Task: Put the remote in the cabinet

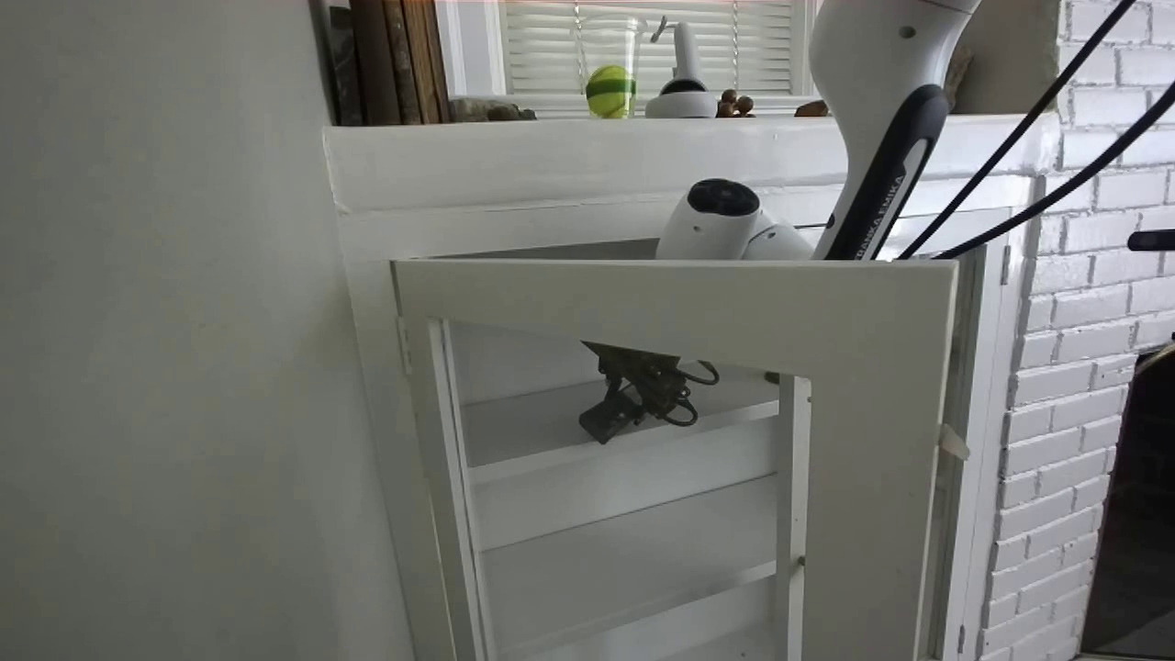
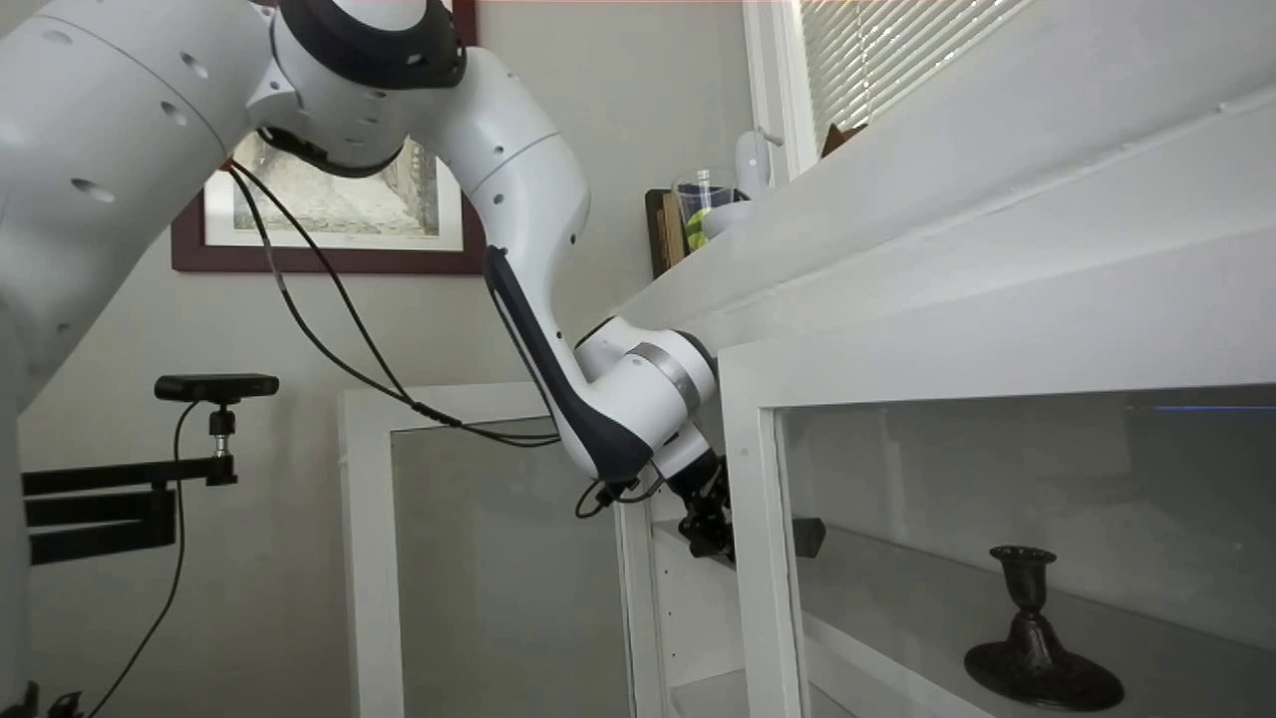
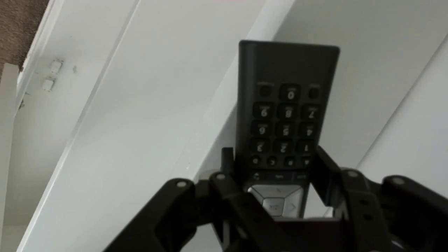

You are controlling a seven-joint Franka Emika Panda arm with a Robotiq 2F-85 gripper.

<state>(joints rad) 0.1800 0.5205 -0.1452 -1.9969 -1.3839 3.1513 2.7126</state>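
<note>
The remote (image 3: 287,101) is a slim dark oblong with number keys. My gripper (image 3: 274,164) is shut on its sides, and its far half sticks out beyond the fingertips. The white cabinet (image 2: 753,558) has its framed door (image 1: 881,441) swung open. In an exterior view the gripper (image 1: 656,386) and remote (image 1: 606,420) show through the door's pane, in front of the upper shelf (image 1: 532,464). In an exterior view the remote (image 2: 808,537) shows through a fixed pane, inside the cabinet just above shelf level. I cannot tell whether it touches the shelf.
A dark candlestick (image 2: 1032,638) stands on the shelf behind the glass. The open door also shows in an exterior view (image 2: 369,558), left of the arm. The white ledge (image 1: 587,165) above holds a clear cup with a ball (image 1: 610,90) and books (image 1: 399,64).
</note>
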